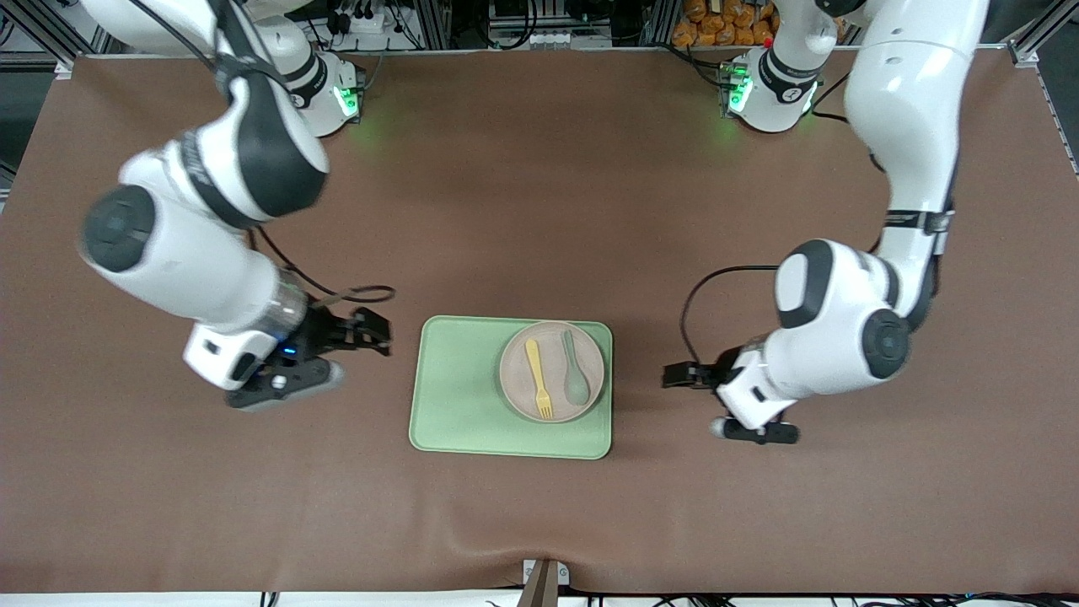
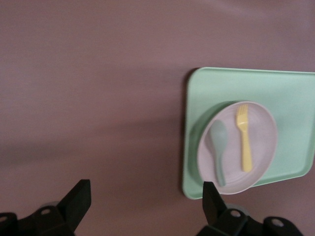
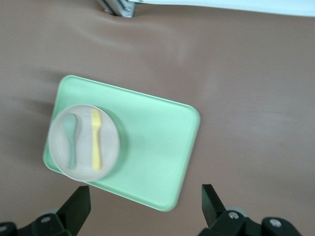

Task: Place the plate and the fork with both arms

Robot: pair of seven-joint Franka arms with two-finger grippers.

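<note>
The left gripper (image 1: 684,376), jaws wide and empty over bare bench, is judged nearer than the equally wide right gripper (image 1: 367,330) to the small round cream plate (image 1: 552,371), on which the pale yellow plastic fork (image 1: 539,378) lies, tines toward the front camera, at the left arm's end of the rectangular light green tray (image 1: 459,388).

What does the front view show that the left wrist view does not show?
Only the front view shows both arms with their green-lit bases, and the right hand over bare table near the tray's end. Only the left wrist view shows the left hand open from close by. Both show the tray, with the plate on it holding the fork and spoon side by side.
</note>
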